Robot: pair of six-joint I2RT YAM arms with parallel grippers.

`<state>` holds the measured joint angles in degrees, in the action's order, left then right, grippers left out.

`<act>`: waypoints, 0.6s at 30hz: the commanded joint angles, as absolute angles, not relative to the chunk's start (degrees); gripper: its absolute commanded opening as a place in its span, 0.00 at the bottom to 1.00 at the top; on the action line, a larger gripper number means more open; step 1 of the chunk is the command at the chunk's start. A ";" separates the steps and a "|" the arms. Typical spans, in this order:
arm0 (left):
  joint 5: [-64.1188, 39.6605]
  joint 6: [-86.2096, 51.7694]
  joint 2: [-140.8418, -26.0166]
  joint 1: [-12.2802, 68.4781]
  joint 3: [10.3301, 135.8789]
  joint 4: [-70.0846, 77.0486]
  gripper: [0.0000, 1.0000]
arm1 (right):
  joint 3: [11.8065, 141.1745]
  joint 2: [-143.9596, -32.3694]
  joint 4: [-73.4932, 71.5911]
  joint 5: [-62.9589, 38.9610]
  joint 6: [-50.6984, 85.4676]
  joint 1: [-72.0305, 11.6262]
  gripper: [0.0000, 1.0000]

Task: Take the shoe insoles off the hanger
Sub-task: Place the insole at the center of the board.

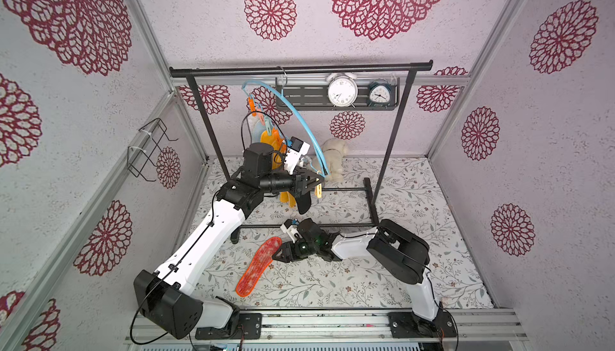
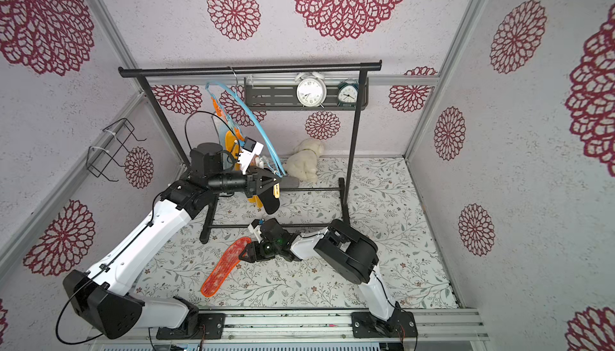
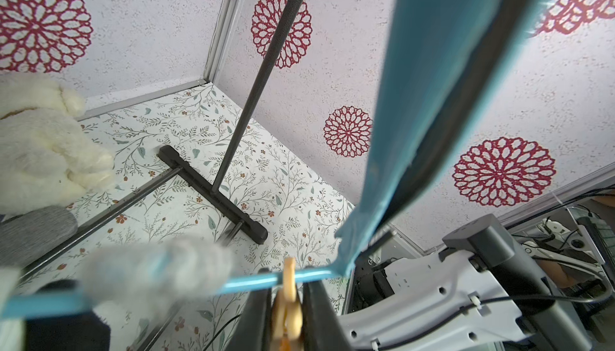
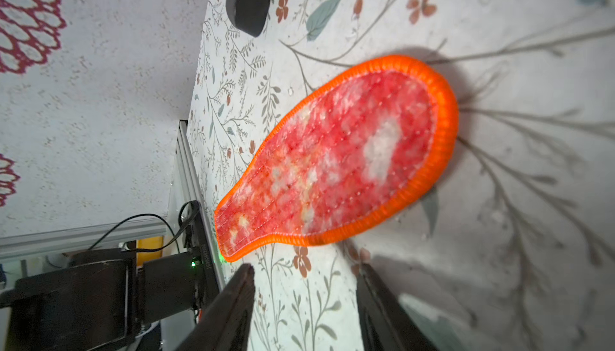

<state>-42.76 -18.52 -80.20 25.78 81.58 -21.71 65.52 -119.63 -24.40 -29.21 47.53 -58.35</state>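
- Currently R pincer (image 4: 305, 267) is standing part open, fingers apart w/ nothing btwn them, only bare floor (image 4: 499, 232) showing in the gap.
- Red insole (image 1: 258, 267) is lying flat just ahead of R pincer's tips, not gripped. Its long axis is running diagonally, one end by the tips, other end pointing away twd the front rail (image 1: 316, 322). Can't tell toe from heel.
- L pincer (image 3: 288, 279) is squeezing shut on a yellow peg (image 3: 288, 302) at the low end of the hanger (image 3: 432, 99).
- Hanger is hanging steeply tilted, its arc climbing from L pincer up to the rack rod (image 1: 332, 67).
- Black insole (image 1: 304, 202) is dangling right below L pincer, long axis approx vertical, free end pointing down.
- Orange-yellow insoles (image 1: 271, 139) & pale grey-blue insole (image 1: 258, 129) are hanging behind L pincer's wrist, partly hidden.
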 commanded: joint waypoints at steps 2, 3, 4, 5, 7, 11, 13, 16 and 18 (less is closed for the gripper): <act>-42.58 -18.45 -79.52 25.31 81.21 -21.41 0.00 | 79.23 -127.63 -19.75 -28.40 46.37 -58.71 0.42; -42.65 -18.46 -79.62 25.31 81.25 -21.42 0.00 | 82.84 -129.93 -17.79 -28.50 46.45 -58.72 0.40; -42.71 -18.46 -79.62 25.21 81.17 -21.44 0.00 | 85.68 -131.62 -15.82 -28.58 46.17 -58.83 0.38; -42.74 -18.45 -79.58 25.14 81.05 -21.45 0.00 | 88.29 -133.28 -14.37 -28.74 46.23 -58.89 0.37; -42.82 -18.35 -79.69 25.14 80.96 -21.67 0.00 | 91.23 -135.36 -13.39 -29.34 46.19 -59.11 0.37; -42.76 -18.18 -80.06 25.18 81.59 -21.88 0.00 | 93.38 -136.02 -11.78 -29.89 44.76 -58.99 0.37; -42.71 -18.19 -80.24 25.19 81.82 -21.91 0.00 | 90.13 -133.40 -13.11 -29.17 43.78 -58.93 0.37; -42.71 -17.95 -80.41 25.20 81.74 -21.92 0.00 | 82.56 -127.44 -16.78 -28.94 42.38 -58.45 0.39; -42.72 -17.93 -80.42 25.03 81.55 -21.81 0.00 | 76.03 -122.36 -20.00 -28.36 40.88 -58.15 0.40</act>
<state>-42.78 -18.46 -80.20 25.61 81.58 -21.69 81.67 -129.21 -18.46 -28.64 44.34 -58.70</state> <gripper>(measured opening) 0.163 0.397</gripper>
